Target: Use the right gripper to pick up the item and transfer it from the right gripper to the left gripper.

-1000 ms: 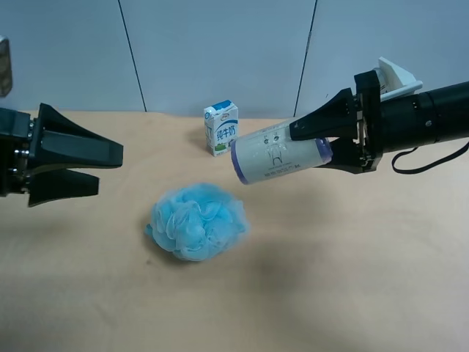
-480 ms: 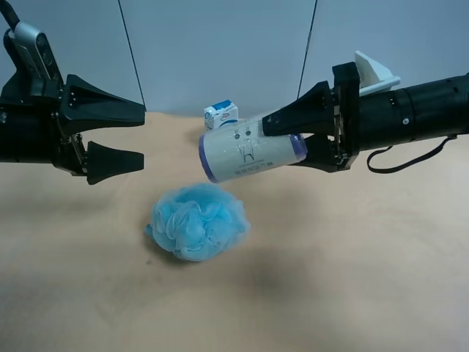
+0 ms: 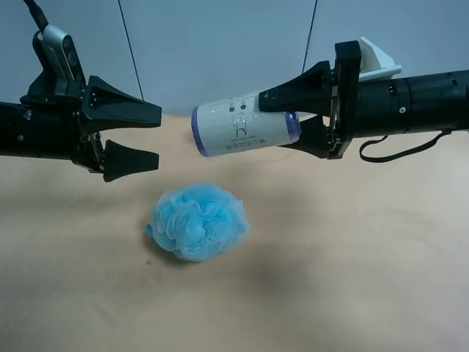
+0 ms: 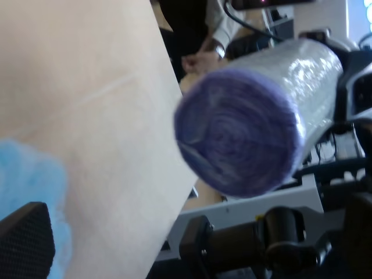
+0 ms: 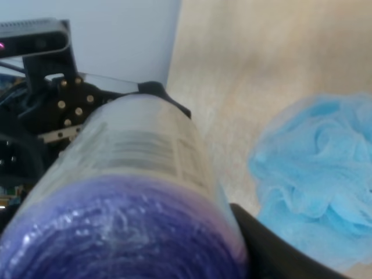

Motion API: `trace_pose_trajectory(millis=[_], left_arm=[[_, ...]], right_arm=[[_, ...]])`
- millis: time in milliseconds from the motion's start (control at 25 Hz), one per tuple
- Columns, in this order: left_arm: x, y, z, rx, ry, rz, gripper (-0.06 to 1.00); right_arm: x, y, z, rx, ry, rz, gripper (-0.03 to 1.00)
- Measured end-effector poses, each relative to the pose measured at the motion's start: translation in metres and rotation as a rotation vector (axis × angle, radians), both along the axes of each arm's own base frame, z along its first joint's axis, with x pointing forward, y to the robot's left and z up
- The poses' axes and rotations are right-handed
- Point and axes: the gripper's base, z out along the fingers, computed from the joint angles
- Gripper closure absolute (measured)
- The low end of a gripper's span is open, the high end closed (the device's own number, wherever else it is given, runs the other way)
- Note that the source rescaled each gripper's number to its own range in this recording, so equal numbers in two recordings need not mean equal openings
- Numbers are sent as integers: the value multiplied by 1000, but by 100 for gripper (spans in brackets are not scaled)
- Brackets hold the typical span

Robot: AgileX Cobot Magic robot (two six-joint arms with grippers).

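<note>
Well above the table (image 3: 352, 279), the right gripper (image 3: 286, 117) pinched the item (image 3: 242, 132) by one purple end, with one finger over it and the other under. The item hung over the far edge's middle stretch, touching nothing else. Its long axis ran nearly level and along that far edge. The free purple end sat slightly lower and pointed straight at the left gripper (image 3: 158, 137). In the left wrist view that round end (image 4: 238, 139) faced the camera.

The left gripper hung at about the same height with its jaws spread and nothing between them. A clear gap of air separated its tips from the item's free end.

Below that gap, the puff (image 3: 198, 221) lay on the table, short of the far edge and well under both grippers. Bare tabletop spread from the puff toward the near side and beneath the right arm.

Counted: one item, one puff, two grippers.
</note>
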Motion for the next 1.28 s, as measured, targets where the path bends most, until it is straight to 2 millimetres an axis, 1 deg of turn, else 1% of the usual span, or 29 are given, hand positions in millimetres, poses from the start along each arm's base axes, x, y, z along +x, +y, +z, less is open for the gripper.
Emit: trace_pose_trajectory(millis=[240,440,720,1000,1120,1280], left_arm=[[2,-16,8,-9,-41,-53,-5],[1,-28,5,-26,-53,-80,-5],[7,-29,-9,-43,3,-55,-5],[10,-30,-8,-66,14,-29,-5],[7,-40,-7,-73,16,-58,-5],[9,-62,4,-90,-29,-123,-5]], right_arm=[[0,0,0,-1,-4,1,97],[0,0,0,-5,-21,5,97],[0,0,0,-5,-21,5,97],[0,0,0,-5,-21,5,97],[0,0,0,-5,-21,5,97],[0,0,0,-3,-21,4,97]])
